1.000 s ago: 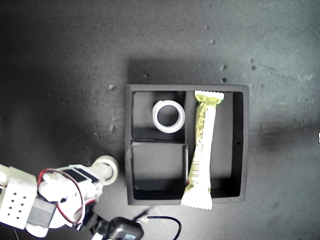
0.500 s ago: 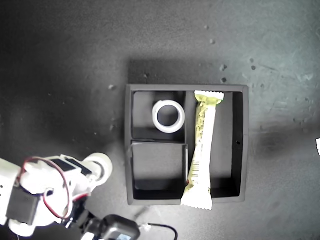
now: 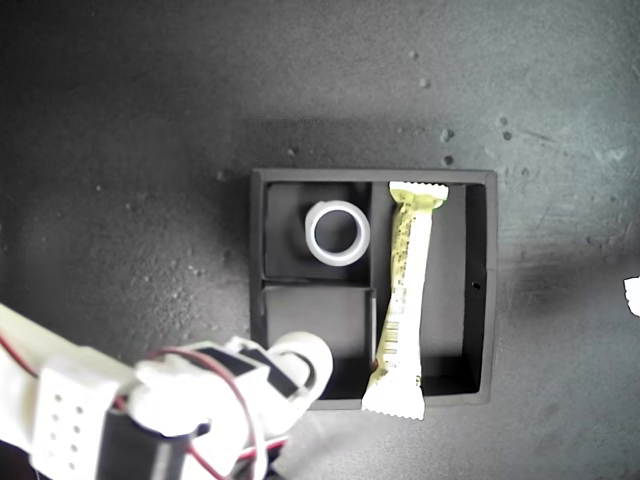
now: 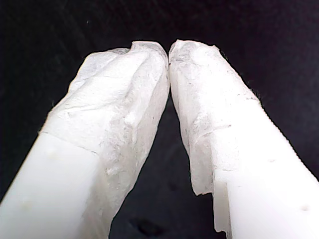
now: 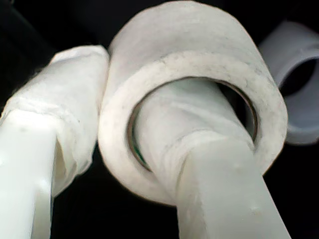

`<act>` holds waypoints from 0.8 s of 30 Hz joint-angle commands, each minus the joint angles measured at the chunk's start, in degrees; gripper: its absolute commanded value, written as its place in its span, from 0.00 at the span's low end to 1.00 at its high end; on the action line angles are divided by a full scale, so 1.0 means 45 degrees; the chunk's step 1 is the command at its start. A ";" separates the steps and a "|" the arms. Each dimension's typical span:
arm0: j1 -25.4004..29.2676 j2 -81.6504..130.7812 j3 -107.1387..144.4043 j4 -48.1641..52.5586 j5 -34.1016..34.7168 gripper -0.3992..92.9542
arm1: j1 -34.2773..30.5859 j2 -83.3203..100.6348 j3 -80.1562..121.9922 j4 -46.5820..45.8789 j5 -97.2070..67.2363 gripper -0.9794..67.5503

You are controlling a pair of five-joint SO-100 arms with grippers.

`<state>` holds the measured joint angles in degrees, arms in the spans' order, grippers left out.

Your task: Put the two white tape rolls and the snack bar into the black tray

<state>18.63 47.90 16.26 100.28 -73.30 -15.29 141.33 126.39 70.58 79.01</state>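
Observation:
The black tray (image 3: 491,300) lies mid-scene. A plain white tape roll (image 3: 337,232) rests flat in its upper small section and shows again in the second wrist view as the far tape roll (image 5: 295,94). The snack bar (image 3: 405,300) lies along the long section, its lower crimped end sticking out over the tray wall. My second gripper (image 3: 300,366) (image 5: 124,89) is shut on the other white tape roll (image 3: 311,350) (image 5: 199,45), one finger through its hole and one outside, above the lower small section. My first gripper (image 4: 168,50) is shut on nothing over a dark surface.
The dark mat (image 3: 150,150) around the tray carries small pale specks. A small white shape (image 3: 632,292) shows at the exterior view's right edge; I cannot tell what it is. The second arm's body (image 3: 90,420) fills the exterior view's lower left corner.
The second arm has carried its tape roll toward the exterior view's right, from the mat beside the tray to above the tray's lower small section. The other roll and the bar have not moved.

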 commanded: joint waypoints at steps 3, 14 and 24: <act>-0.0215 -0.1719 -0.4180 0.1113 -0.0312 0.00 | -0.0137 0.0215 -0.0020 -0.0215 -0.0117 0.01; -0.0430 -0.1406 -0.2930 0.1094 -0.0449 0.01 | -0.0176 0.0215 0.0234 -0.0488 -0.0078 0.01; -0.0352 -0.0918 -0.2188 0.1094 -0.0645 0.26 | -0.0137 0.0215 0.0195 -0.0488 -0.0137 0.01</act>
<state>17.23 39.46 6.33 104.15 -75.50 -16.35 141.33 127.79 69.17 79.01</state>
